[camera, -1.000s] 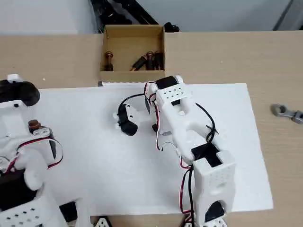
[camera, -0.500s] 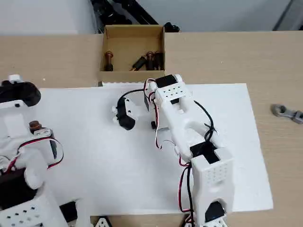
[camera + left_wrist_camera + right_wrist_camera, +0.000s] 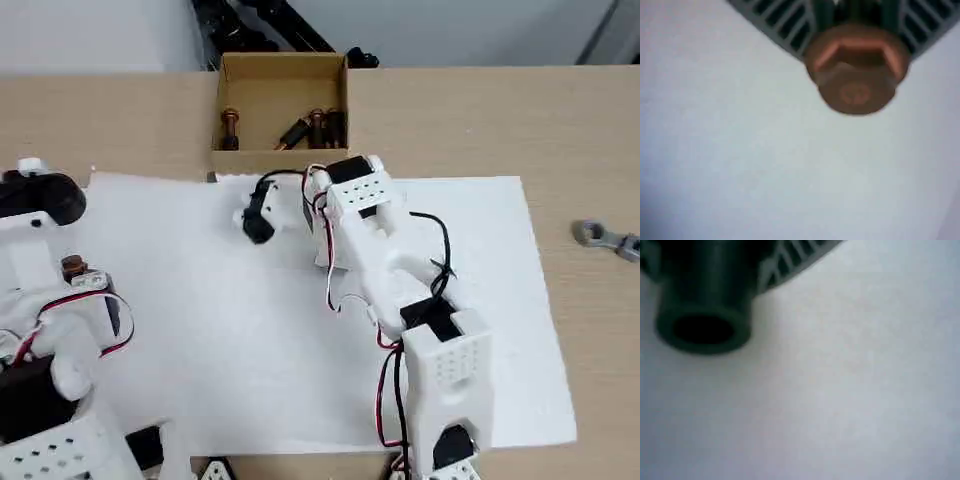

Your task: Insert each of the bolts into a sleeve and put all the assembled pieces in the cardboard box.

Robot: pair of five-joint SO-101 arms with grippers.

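Note:
My left gripper (image 3: 75, 280) stands at the left edge of the white sheet (image 3: 220, 330), shut on a copper bolt (image 3: 856, 75) whose hex head points at the camera, seen from above as bolt (image 3: 71, 265). My right gripper (image 3: 257, 215) hovers over the sheet's far edge, just in front of the cardboard box (image 3: 283, 160). It is shut on a dark tubular sleeve (image 3: 702, 327), open end facing the wrist camera. Several assembled copper-and-black pieces (image 3: 312, 127) lie inside the box.
A metal wrench (image 3: 605, 238) lies on the bare wooden table at the far right. Dark equipment (image 3: 250, 25) sits behind the box. The sheet between the two arms carries no loose parts.
My right gripper has moved with the sleeve away from the sheet's middle toward the box. The sheet's far left corner has shifted. The left arm has stayed put.

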